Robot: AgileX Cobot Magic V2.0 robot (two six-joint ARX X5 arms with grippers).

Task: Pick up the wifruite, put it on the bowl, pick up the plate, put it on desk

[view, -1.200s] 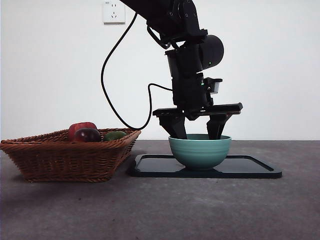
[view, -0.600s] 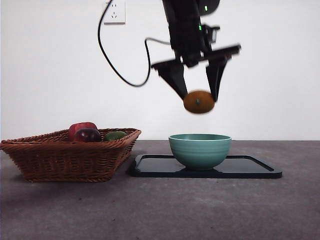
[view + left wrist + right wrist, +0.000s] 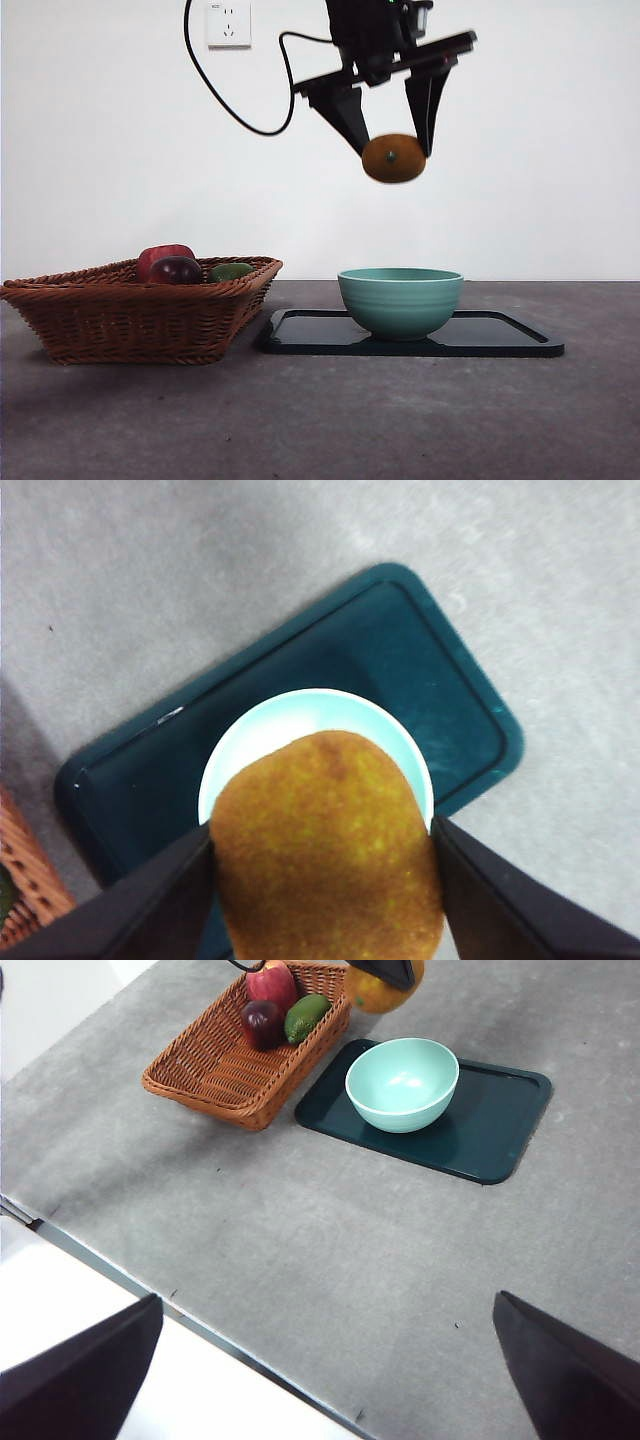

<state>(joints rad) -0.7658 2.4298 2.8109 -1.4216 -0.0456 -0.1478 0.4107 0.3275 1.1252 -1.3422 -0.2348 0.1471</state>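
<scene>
A wicker basket [image 3: 140, 310] holds a red fruit [image 3: 160, 258], a purple fruit [image 3: 176, 270] and a green fruit [image 3: 231, 271].

The dark grey desk [image 3: 400, 420] carries a wicker basket [image 3: 140, 315] and, just beside it, a dark tray [image 3: 500, 335]; both sit toward its far edge.

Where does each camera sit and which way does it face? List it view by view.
Front view: low at table height, level across the desk; left gripper holds the wifruite above the bowl.
Left wrist view: straight down; own jaws flank the wifruite.
Right wrist view: high, off the desk's edge; own jaws apart.
All share the bowl.
</scene>
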